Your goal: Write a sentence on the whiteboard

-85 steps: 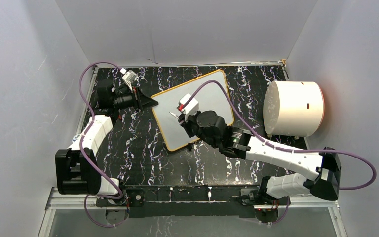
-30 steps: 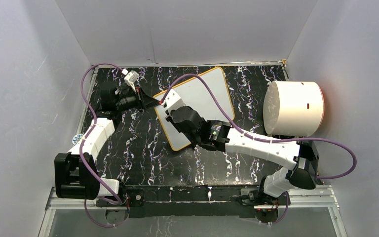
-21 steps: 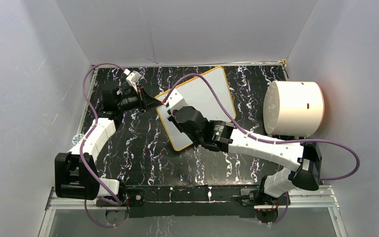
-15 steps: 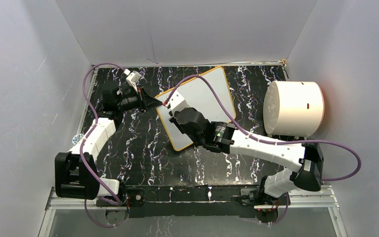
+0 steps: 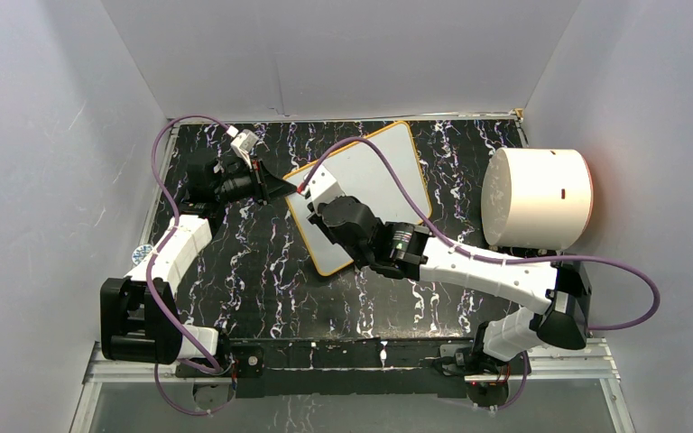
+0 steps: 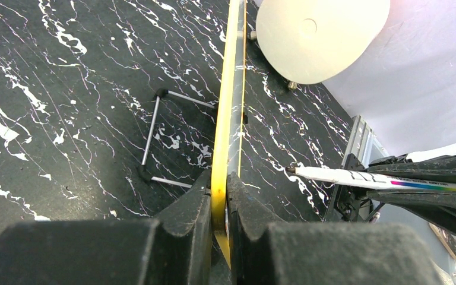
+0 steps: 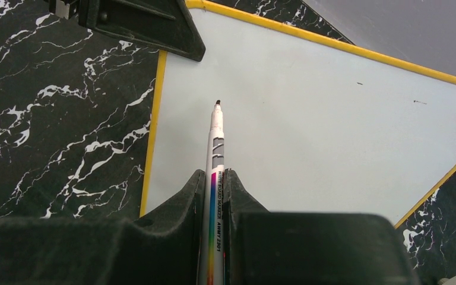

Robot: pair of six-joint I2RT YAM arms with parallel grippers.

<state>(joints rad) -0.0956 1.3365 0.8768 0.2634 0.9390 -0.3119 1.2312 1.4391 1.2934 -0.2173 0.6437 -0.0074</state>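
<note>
Much bare whiteboard (image 7: 309, 119) beyond marker (image 7: 215, 148), left hand (image 6: 218, 179) clamping edge

Black tabletop (image 5: 262, 271) with white marble veins, whiteboard (image 5: 361, 167) sitting mid-back and a big white cylinder (image 5: 541, 194) off right.

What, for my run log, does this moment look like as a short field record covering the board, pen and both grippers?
board: flat white whiteboard with yellow rim, no writing, only tiny specks
left gripper: shut on the board's rim
right gripper: shut on a white marker with rainbow stripe
marker tip: uncapped, over the board near the left gripper; looks just off the surface
nearby: large white cylinder, right of the board
</note>
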